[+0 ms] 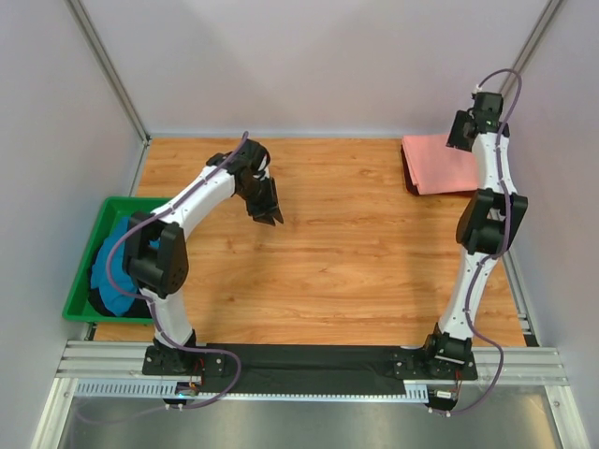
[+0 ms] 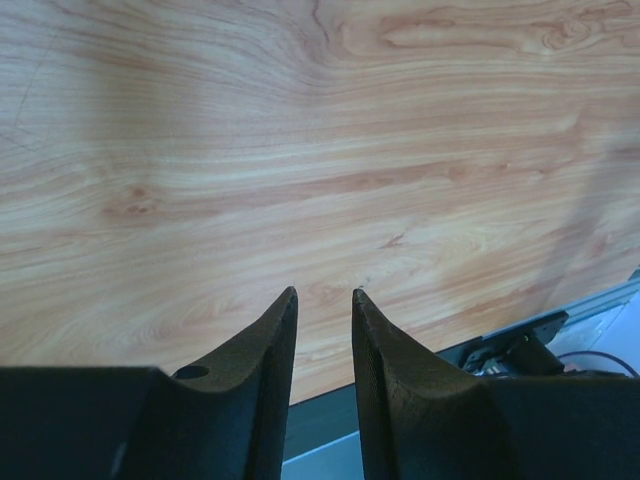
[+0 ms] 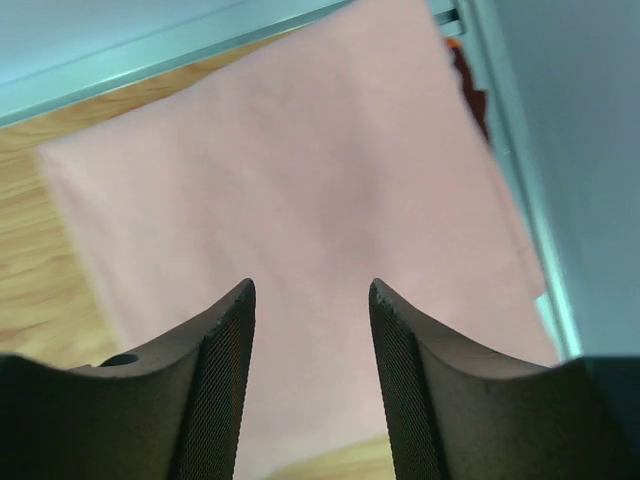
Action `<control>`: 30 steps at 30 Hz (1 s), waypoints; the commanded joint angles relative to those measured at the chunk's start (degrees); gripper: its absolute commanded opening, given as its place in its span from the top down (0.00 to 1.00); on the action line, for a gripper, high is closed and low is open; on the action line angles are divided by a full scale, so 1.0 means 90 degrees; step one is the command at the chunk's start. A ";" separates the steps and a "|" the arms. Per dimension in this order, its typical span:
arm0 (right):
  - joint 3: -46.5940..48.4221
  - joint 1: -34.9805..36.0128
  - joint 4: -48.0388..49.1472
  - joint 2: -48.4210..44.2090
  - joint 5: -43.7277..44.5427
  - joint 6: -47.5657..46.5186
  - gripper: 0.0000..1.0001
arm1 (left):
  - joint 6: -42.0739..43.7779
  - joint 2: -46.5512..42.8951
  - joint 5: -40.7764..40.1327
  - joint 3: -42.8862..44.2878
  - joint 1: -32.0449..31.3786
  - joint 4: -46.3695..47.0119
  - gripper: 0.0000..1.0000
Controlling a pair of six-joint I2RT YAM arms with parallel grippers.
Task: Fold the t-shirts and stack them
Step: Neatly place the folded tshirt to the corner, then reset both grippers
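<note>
Top view: my left end effector (image 1: 267, 208) hangs over bare tabletop (image 1: 356, 253). The teal tee (image 1: 110, 267) is bunched in the green bin (image 1: 77, 285), well off to its left and nearer my base. My right end effector (image 1: 465, 131) is at the far-right corner, w/ the salmon-pink tee (image 1: 435, 166) just under it, folded to a flat rectangle. A maroon tee (image 1: 406, 173) edge peeks out on the pink one's left. Walls are close behind and to the right.

Left wrist: end effector (image 2: 323, 300) unclenched, narrow gap, gripping nothing. Only wood grain below.

Right wrist: end effector (image 3: 312, 290) unclenched, nothing btwn fingers. Pink tee (image 3: 330, 180) spreads smooth beneath and ahead. Maroon sliver (image 3: 470, 85) is up right by the rail, w/ open wood on the left.
</note>
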 commanded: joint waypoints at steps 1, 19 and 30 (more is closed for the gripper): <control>-0.0469 0.0243 -0.0190 -0.1336 -0.0855 0.0990 0.51 | 0.0240 -0.0615 0.0118 0.0307 -0.0018 -0.0020 0.64; -0.4560 0.1504 -0.1821 -0.6963 -0.2194 0.3102 0.00 | 0.0698 -0.3398 -0.0389 -0.0200 -0.0018 0.0109 0.01; -0.6184 0.1514 -0.1411 -0.8654 -0.2702 0.3503 0.00 | 0.0601 -0.4512 0.0371 -0.1480 -0.0018 0.0586 0.00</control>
